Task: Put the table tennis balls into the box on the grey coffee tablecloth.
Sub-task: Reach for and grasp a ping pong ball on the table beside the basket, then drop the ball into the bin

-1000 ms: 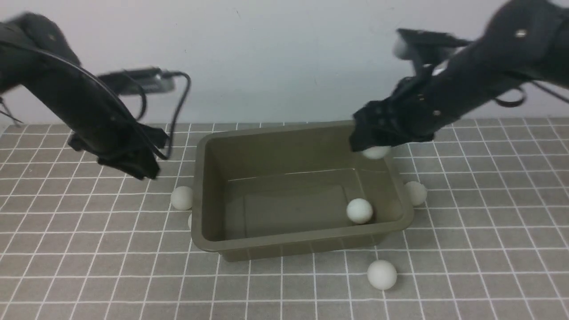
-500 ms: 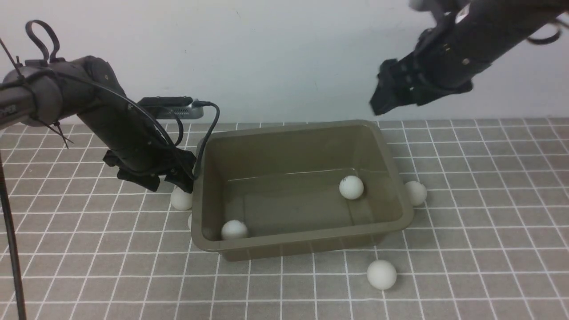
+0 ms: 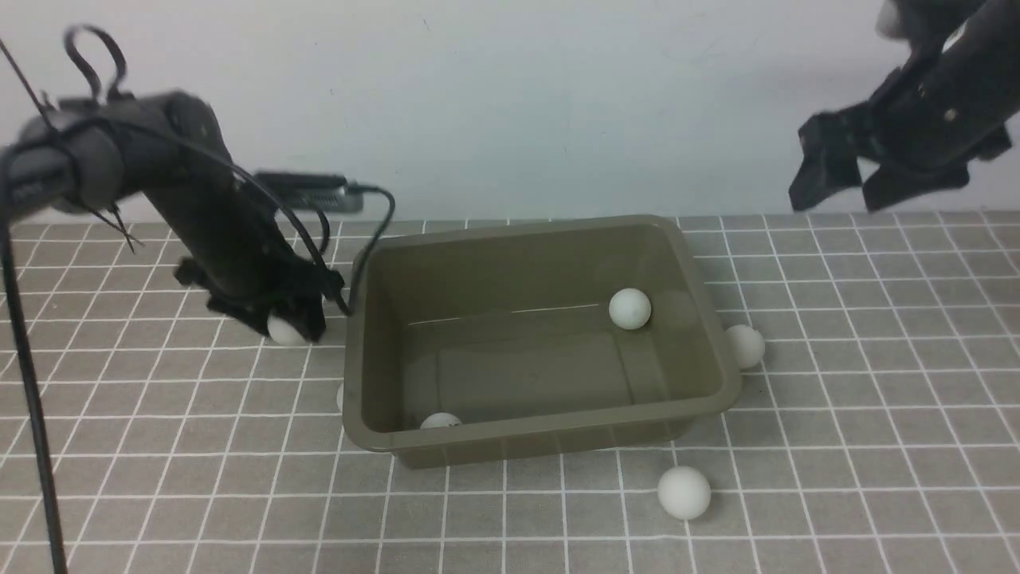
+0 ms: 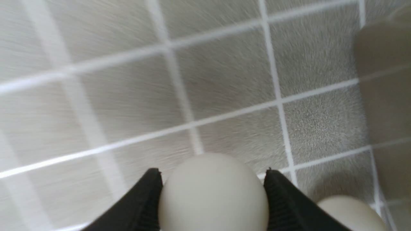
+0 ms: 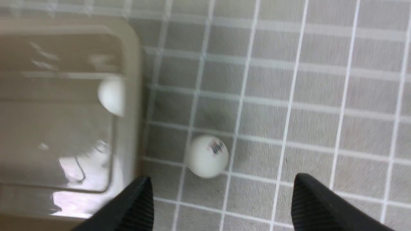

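The olive-green box [image 3: 542, 434] stands on the grey coffee tablecloth [image 3: 159, 478]. Two table tennis balls lie inside it, one near the right wall [image 3: 630, 308] and one at the front left corner [image 3: 441, 420]. My left gripper [image 3: 291, 327] [image 4: 212, 171], just left of the box, is shut on a white ball [image 3: 284, 330] [image 4: 213, 195]. Another ball [image 4: 350, 213] [image 3: 340, 396] rests against the box's left wall. My right gripper [image 3: 845, 195] [image 5: 222, 177] hangs open, high at the right, with a logo ball [image 5: 208, 156] [image 3: 745, 346] beneath it beside the box.
One more ball [image 3: 684, 492] lies on the cloth in front of the box's right corner. The left arm's cable [image 3: 374, 215] loops over the box's back left corner. A plain pale wall [image 3: 518, 104] closes off the far side.
My left gripper came down beside the box, closed on the ball lying there and carried it up and left. My right arm pulled up and to the right. The balls inside rolled.
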